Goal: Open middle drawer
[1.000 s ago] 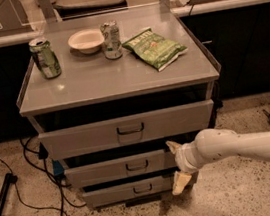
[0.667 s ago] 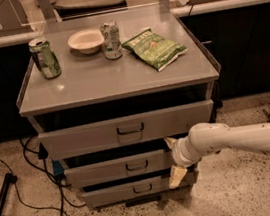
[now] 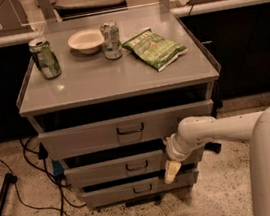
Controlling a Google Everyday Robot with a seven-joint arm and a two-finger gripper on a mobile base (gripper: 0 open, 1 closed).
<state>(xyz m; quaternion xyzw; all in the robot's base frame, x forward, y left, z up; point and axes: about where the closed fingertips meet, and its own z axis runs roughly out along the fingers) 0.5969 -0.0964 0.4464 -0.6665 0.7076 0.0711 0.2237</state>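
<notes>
The middle drawer [image 3: 109, 170] is the second grey front of the cabinet, with a small dark loop handle [image 3: 136, 166] at its centre. A dark gap shows above it. My gripper [image 3: 170, 171] hangs from the white arm [image 3: 214, 131] at the drawer's right end, to the right of the handle and a little lower. Its pale tip points down over the right part of the bottom drawer [image 3: 132, 190]. The top drawer [image 3: 128, 129] sits above, wider and standing out a little.
On the cabinet top [image 3: 100, 80] stand a green can [image 3: 45, 58], a white bowl [image 3: 85, 40], a second can [image 3: 111, 40] and a green chip bag [image 3: 154, 48]. Black cables [image 3: 27, 161] lie on the floor at the left. Dark counters run behind.
My arm has swung left and slightly down, bringing the gripper closer to the middle drawer's right end. The drawers have not visibly moved.
</notes>
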